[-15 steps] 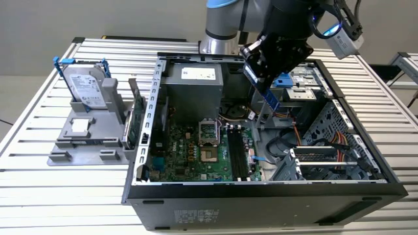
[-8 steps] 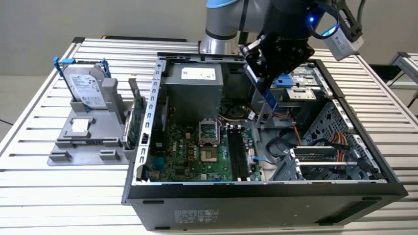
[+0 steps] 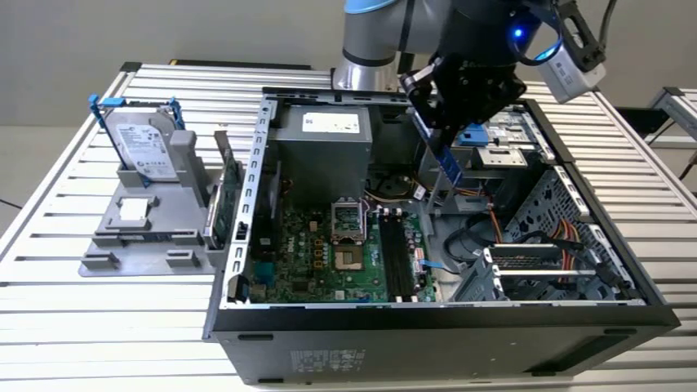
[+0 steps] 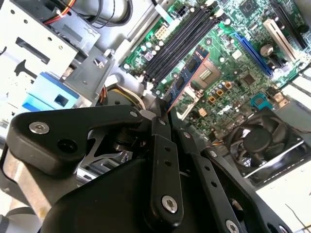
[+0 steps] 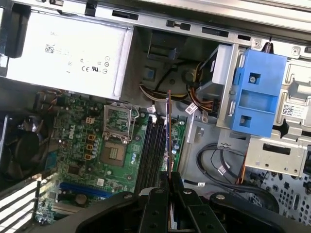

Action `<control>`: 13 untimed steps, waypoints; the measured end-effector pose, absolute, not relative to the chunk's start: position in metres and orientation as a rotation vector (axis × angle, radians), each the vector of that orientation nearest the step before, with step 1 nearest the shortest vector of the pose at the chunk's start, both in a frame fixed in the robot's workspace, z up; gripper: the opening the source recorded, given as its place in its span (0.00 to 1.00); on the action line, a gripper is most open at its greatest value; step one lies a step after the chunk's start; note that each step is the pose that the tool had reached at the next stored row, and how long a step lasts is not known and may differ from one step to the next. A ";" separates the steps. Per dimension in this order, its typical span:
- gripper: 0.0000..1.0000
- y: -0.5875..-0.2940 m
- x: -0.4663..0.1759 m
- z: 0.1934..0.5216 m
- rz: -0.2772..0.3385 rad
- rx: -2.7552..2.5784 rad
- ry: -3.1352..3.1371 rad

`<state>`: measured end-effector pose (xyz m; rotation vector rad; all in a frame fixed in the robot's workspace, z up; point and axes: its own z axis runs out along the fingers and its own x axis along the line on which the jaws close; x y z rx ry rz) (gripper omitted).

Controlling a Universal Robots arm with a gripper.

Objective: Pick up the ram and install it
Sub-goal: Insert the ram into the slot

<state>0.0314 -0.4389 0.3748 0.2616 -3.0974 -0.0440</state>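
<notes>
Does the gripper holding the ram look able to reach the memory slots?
Probably yes: the gripper holds the ram over the open case, and the memory slots below look empty, with no cable crossing them.

Slatted table, computer case, grey holder

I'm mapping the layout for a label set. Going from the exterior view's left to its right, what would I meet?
Silver hard drive → green expansion card standing on edge → power supply → ram held in the gripper → perforated drive cage.
</notes>
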 end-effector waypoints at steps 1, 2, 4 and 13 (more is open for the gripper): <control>0.00 -0.439 0.032 0.375 -0.044 0.252 -3.098; 0.00 -0.439 0.032 0.375 -0.044 0.242 -3.099; 0.00 -0.439 0.032 0.375 -0.045 0.224 -3.101; 0.00 -0.439 0.034 0.375 -0.046 0.147 -3.106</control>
